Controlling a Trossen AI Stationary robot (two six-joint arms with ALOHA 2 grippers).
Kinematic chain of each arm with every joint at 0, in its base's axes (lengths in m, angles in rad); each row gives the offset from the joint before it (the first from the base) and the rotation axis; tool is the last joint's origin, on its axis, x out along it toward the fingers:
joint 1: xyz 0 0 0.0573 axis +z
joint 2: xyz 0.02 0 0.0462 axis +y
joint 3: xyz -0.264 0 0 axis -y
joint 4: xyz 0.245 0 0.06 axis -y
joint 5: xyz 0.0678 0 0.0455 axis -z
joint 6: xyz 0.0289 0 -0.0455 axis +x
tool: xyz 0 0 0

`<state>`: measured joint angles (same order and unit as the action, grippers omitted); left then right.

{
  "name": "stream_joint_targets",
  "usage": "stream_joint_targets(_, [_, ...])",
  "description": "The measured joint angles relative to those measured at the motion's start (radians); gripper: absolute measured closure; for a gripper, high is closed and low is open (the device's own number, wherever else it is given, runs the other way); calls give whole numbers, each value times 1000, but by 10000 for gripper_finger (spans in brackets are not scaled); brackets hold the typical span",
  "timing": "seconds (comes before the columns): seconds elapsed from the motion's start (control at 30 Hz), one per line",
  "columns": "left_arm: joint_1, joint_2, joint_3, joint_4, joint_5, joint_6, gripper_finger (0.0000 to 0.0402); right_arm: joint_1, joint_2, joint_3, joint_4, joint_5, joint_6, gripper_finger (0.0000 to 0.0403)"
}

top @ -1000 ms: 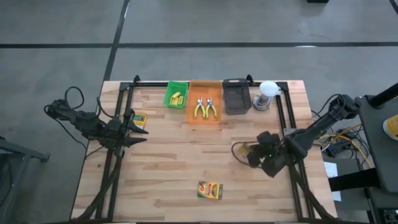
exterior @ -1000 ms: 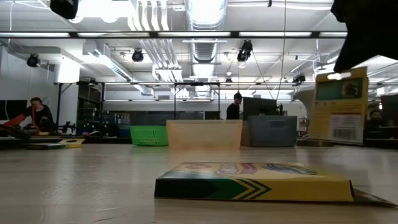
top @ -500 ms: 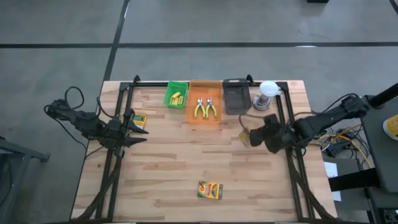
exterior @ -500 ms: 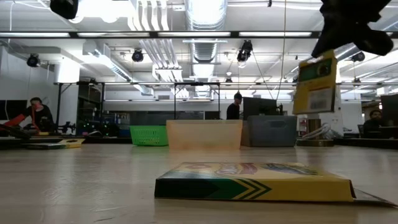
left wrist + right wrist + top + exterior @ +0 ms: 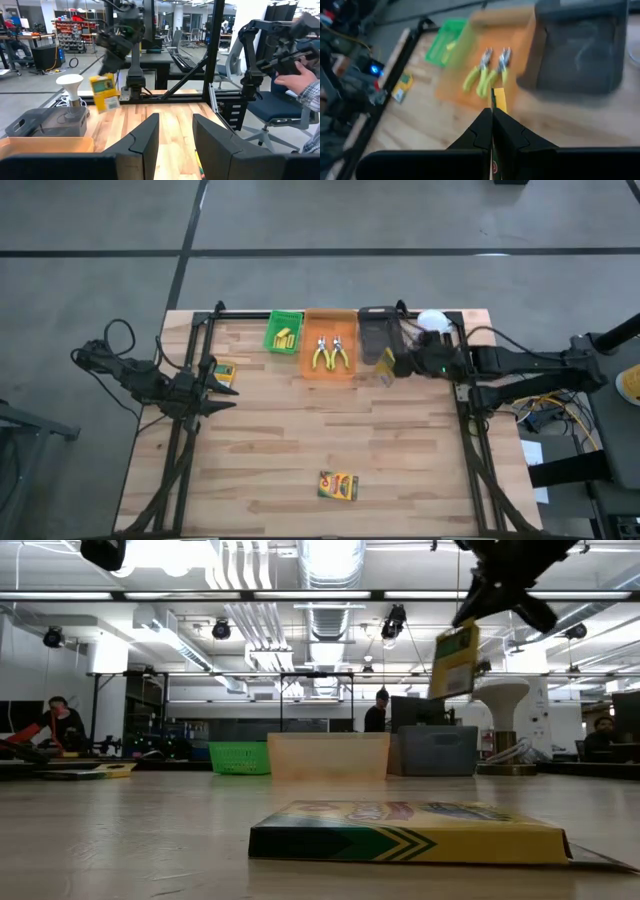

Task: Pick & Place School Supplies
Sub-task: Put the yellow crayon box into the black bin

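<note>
A flat yellow crayon box (image 5: 387, 366) hangs on edge above the desk (image 5: 300, 440), pinched in the right claw (image 5: 402, 365) beside the black tray (image 5: 378, 335), probably for dropping in. Another box (image 5: 338, 485) lies flat nearer the front. The left claw (image 5: 222, 385) waits part-open, grasping nothing, beside a third box (image 5: 224, 372).

The high view looks straight down on the whole wooden table (image 5: 300, 440); the low view sits at tabletop level, close behind a flat crayon box (image 5: 405, 832), facing the trays; both wrist views look forward across the table, sharing the orange tray (image 5: 485, 75).
</note>
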<state>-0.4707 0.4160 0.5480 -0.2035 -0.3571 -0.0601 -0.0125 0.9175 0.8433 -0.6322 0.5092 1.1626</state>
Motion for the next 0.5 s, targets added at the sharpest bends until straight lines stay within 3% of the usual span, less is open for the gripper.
stream_joint_targets(0.17, [0,0,0,0,0,0,278,-160,18,0,112,-47,-103,395])
stream_joint_targets(0.5, [0,0,0,0,0,0,278,-456,130,0,305,-250,-282,395])
